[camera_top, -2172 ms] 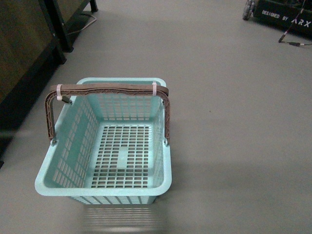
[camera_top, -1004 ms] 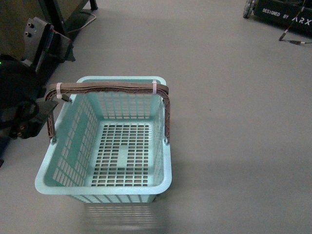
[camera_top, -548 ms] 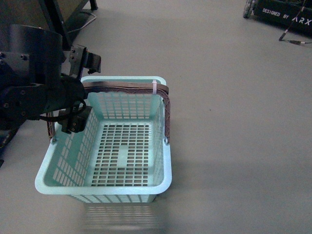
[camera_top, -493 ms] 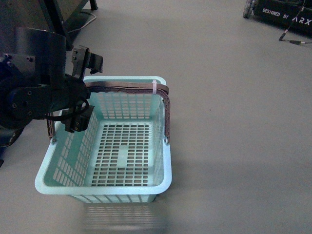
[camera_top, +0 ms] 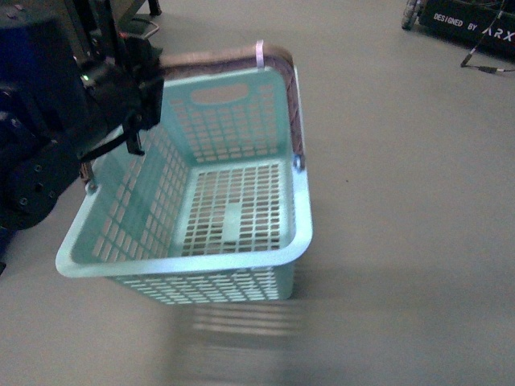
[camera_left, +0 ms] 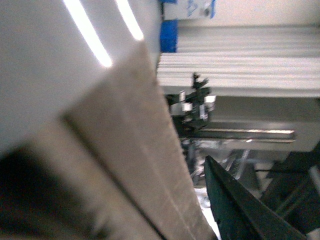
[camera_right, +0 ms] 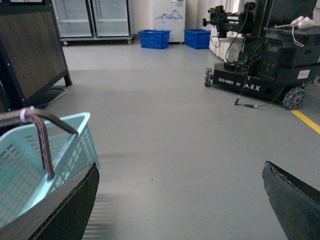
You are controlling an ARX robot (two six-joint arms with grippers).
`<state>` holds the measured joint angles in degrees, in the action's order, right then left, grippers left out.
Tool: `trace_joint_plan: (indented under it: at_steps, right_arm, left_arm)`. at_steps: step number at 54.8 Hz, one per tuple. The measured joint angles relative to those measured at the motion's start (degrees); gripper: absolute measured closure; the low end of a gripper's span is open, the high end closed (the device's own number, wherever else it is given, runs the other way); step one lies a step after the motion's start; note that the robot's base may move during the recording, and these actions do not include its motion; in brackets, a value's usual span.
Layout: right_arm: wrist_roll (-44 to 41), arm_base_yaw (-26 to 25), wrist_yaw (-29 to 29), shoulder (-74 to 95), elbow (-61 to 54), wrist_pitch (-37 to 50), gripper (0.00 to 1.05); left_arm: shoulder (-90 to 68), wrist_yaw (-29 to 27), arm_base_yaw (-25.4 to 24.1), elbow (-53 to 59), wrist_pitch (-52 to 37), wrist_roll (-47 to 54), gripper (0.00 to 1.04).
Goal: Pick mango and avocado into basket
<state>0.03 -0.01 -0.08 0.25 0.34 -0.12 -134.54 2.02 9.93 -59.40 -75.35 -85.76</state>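
The light blue basket (camera_top: 241, 265) hangs tilted above the grey floor, its far end raised, and it is empty. My left gripper (camera_top: 143, 76) is shut on the basket's brown-grey handle (camera_top: 217, 58) near its left end. In the left wrist view the handle (camera_left: 125, 150) fills the frame close up beside one dark finger (camera_left: 240, 205). My right gripper (camera_right: 182, 200) is open and empty, out over bare floor; the basket (camera_right: 30, 165) shows at the edge of its view. The mango and the avocado are out of view.
A dark cabinet frame (camera_top: 96, 32) stands at the far left behind my left arm. Another wheeled ARX robot base (camera_right: 250, 80) stands at the far right with a cable on the floor. Blue crates (camera_right: 155, 39) sit by the far wall.
My left arm came in from the left, closed on the handle and lifted the basket. The basket has risen, tilted and shifted slightly right.
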Motion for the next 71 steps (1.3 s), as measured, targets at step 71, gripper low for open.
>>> trace_joint_plan:
  at_steps: [71]
  right_arm:
    - [0.0,0.0,0.0,0.0,0.0,0.0,0.08]
  left_arm:
    - [81.0,-0.9,-14.2,25.9,50.6,12.2,0.97]
